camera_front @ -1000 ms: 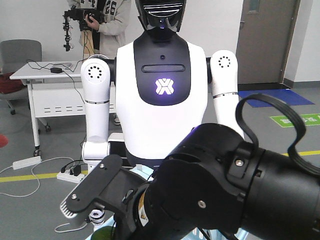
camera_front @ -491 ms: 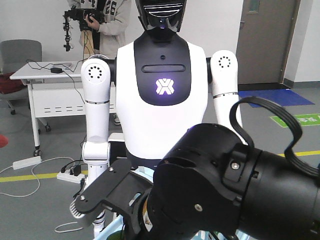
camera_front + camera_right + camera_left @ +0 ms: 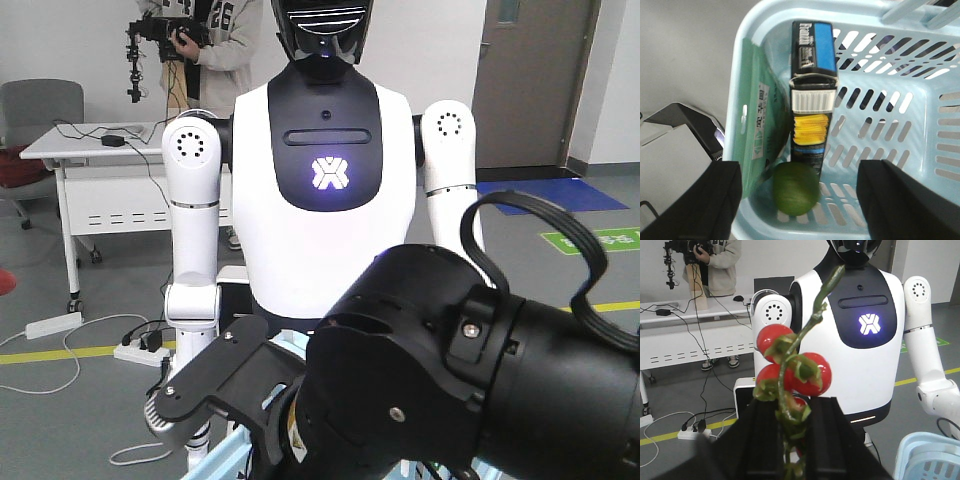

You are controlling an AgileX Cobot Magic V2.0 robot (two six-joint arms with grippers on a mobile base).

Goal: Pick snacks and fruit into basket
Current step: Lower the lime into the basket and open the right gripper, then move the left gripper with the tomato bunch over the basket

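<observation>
**A:** Where do the task's things lie relative to the pincers?

**B:** The right pincer (image 3: 797,200) hangs wide open directly above the basket (image 3: 742,60), holding nothing. Below it, between the fingers, the fruit (image 3: 796,189) sits on the basket floor. The snacks (image 3: 762,130) pouch stands on edge against the left wall, its long axis running up the frame. A dark box (image 3: 812,80) leans beside it, touching the fruit.

**A:** And the left pincer?

**B:** The left pincer (image 3: 790,440) is closed on a vine of cherry tomatoes (image 3: 795,372), the stem upright. The basket's rim shows at lower right, but that arm probably stays where it is next.

**A:** Any readable writing?

**B:** The pouch shows Chinese characters, too small to read. The box's lettering is blurred.
</observation>
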